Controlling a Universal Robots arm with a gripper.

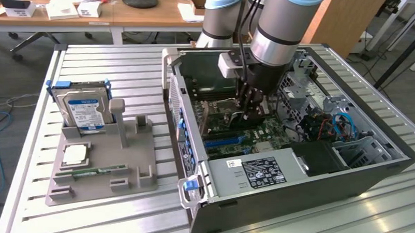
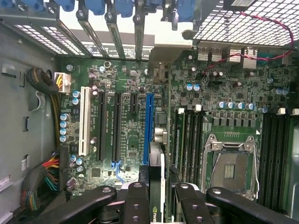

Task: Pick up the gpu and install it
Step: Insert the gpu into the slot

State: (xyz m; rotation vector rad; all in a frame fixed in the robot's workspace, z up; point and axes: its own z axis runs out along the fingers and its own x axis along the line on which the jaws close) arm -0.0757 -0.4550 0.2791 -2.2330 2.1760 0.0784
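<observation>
My gripper (image 2: pixel 160 192) is inside the open computer case (image 1: pixel 371 171), pointing down at the motherboard (image 2: pixel 126 140). The gpu (image 2: pixel 157 161) shows edge-on between the black fingers (image 2: pixel 135 196), a thin dark card with a green logo near the grip, and the gripper is shut on it. Its silver bracket end (image 2: pixel 159 58) reaches toward the case's rear slot openings. The card hangs just beside the long blue slot (image 2: pixel 148 126), nearly parallel to it. In the exterior view the gripper (image 1: pixel 250 108) hovers low over the board's middle.
A CPU socket (image 2: pixel 231 168) and memory slots (image 2: pixel 189 140) flank the card. Cable bundles (image 2: pixel 44 179) lie by the case wall. The power supply (image 1: pixel 261 173) sits at the case's near end. Outside, a grey fixture (image 1: pixel 102 159) holds a hard drive (image 1: pixel 83 109), a processor (image 1: pixel 75 154) and a memory stick (image 1: pixel 95 171).
</observation>
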